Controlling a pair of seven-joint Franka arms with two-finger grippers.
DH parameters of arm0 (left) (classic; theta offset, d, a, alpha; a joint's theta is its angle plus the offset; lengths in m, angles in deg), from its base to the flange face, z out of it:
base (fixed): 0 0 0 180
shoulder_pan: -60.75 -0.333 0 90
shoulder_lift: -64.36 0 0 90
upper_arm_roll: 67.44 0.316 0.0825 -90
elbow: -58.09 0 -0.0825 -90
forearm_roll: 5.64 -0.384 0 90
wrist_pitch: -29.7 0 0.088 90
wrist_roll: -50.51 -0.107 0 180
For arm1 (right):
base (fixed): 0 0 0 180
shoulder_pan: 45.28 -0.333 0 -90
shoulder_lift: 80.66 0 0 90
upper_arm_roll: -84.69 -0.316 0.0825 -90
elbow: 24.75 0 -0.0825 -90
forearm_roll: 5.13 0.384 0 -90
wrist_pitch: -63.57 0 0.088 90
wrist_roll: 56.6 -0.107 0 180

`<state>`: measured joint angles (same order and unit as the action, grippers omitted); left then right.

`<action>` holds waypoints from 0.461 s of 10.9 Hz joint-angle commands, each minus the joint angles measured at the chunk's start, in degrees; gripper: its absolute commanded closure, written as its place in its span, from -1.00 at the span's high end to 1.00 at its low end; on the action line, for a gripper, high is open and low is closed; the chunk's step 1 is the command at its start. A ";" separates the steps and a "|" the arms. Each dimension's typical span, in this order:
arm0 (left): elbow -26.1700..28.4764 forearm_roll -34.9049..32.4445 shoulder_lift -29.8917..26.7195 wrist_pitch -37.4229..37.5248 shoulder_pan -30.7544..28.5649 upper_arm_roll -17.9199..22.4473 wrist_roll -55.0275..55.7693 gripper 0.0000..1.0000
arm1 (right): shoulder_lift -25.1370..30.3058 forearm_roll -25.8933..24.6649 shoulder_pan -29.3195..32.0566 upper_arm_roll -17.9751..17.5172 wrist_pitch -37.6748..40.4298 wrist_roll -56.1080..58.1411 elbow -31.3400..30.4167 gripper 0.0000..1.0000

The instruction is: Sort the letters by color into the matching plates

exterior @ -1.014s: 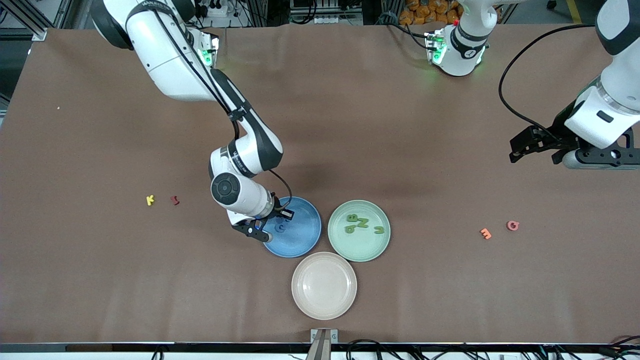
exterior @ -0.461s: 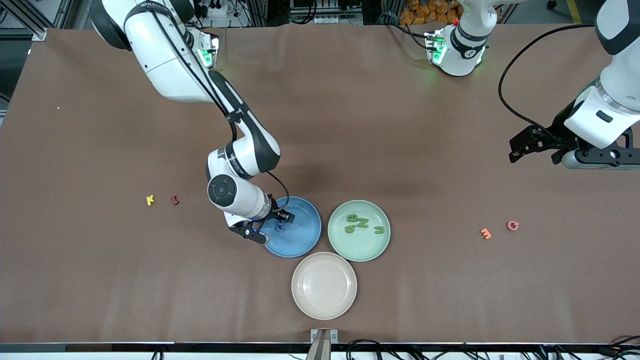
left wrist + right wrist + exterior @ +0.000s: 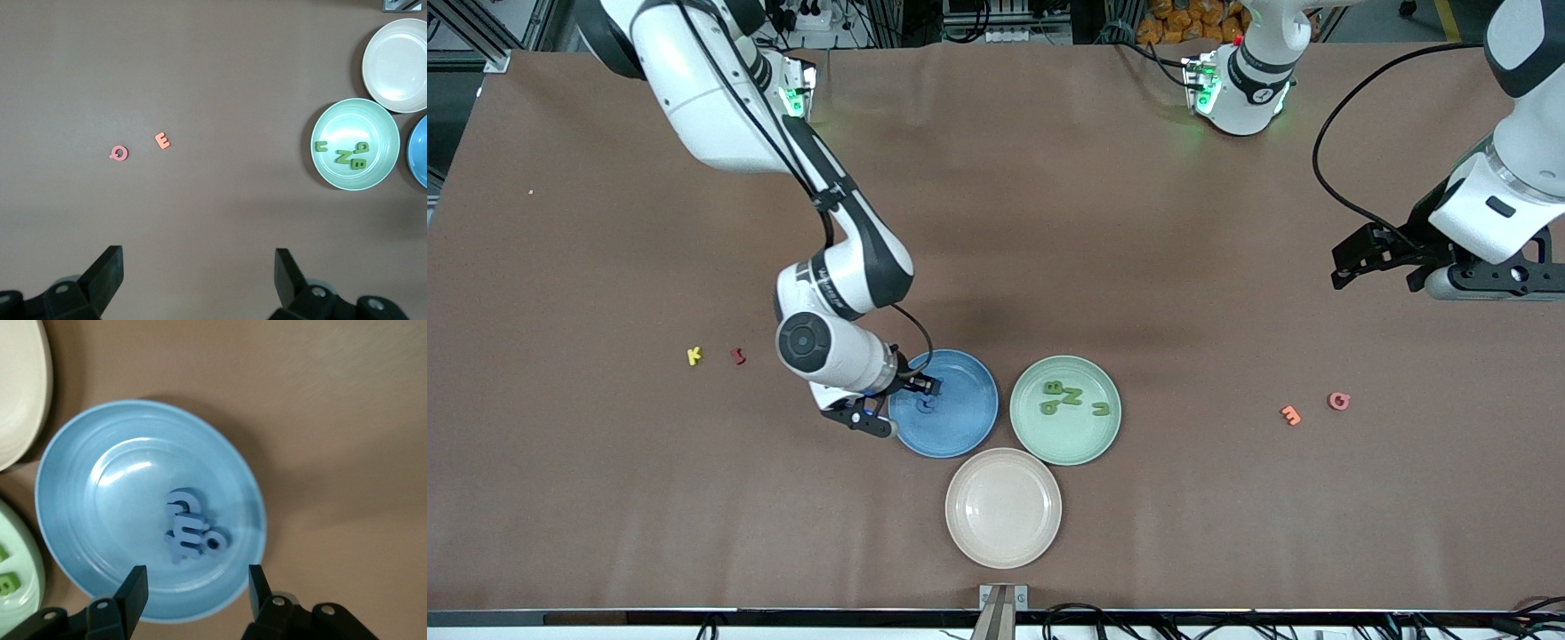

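Note:
The blue plate (image 3: 960,422) holds blue letters (image 3: 927,404), seen clustered in the right wrist view (image 3: 192,530). My right gripper (image 3: 903,404) hangs open and empty over that plate's rim toward the right arm's end (image 3: 197,587). The pale green plate (image 3: 1065,436) holds several green letters (image 3: 1069,397), also in the left wrist view (image 3: 343,153). The beige-pink plate (image 3: 1003,533) is empty. A yellow letter (image 3: 694,356) and a red letter (image 3: 737,356) lie toward the right arm's end. An orange letter (image 3: 1290,414) and a pink letter (image 3: 1338,401) lie toward the left arm's end. My left gripper (image 3: 1369,262) waits open, high over bare table.
The three plates sit close together near the middle of the brown table (image 3: 1138,222), the beige-pink one nearest the front camera. A metal bracket (image 3: 1003,594) sits at the table's near edge.
My right gripper has risen a little and opened wider over the blue plate's rim at the right arm's end. The left arm has not moved.

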<state>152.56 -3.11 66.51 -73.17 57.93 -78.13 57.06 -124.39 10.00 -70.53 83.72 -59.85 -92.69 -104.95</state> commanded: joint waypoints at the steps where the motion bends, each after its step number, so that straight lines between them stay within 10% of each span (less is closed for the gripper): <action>1: -0.70 0.02 -0.04 0.65 0.00 -0.12 0.13 1.00 | 8.29 -0.37 4.41 -0.36 10.71 7.15 -3.37 0.39; 5: -0.70 0.02 0.05 0.65 0.00 -0.12 0.13 1.00 | 21.29 -0.71 12.92 -0.36 27.13 21.99 -9.54 0.41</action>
<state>152.54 -3.11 66.52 -73.17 57.93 -78.15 57.06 -112.18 9.89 -62.22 84.06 -41.73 -78.43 -109.11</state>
